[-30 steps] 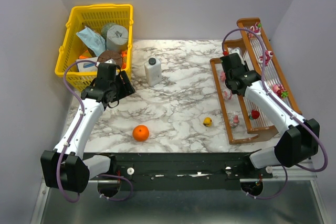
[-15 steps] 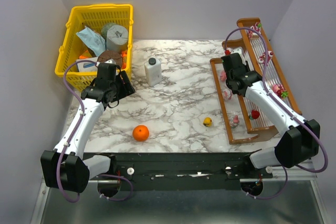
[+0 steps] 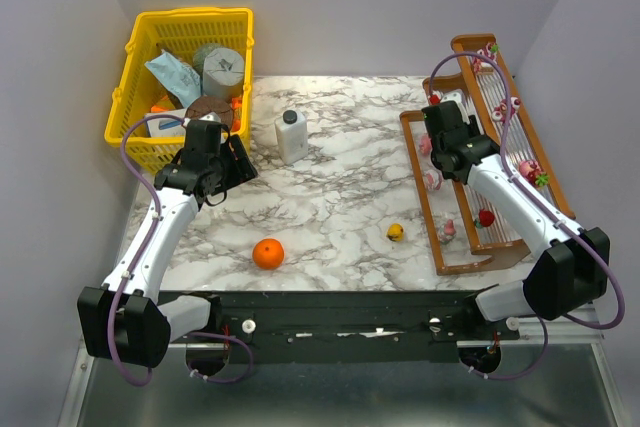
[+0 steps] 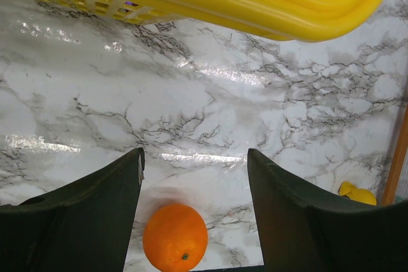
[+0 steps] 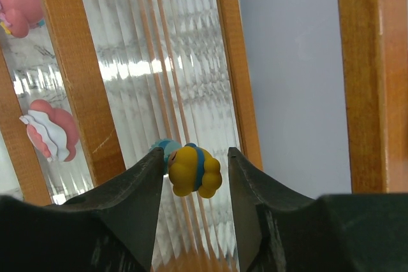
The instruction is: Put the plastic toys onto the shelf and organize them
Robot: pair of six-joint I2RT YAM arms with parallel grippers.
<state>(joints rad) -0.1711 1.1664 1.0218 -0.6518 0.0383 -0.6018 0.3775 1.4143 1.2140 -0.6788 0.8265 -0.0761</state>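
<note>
The right end effector (image 5: 194, 157) is hovering over the middle tier of the shelf (image 5: 234, 62), its fingers standing partly open with a slim gap on either side of the small yellow toy (image 5: 196, 173) between them, so it seems to be letting go rather than gripping. To do this well, it should be opening fully and rising straight up, so neither finger is dragging the toy along the clear rods. The toy's longer side is lying across the rods, finger to finger, its blue part toward the left finger; its facing is unclear. The left end effector (image 4: 194, 157) is hanging open and empty over the counter (image 4: 191, 81), beside the yellow basket.
</note>
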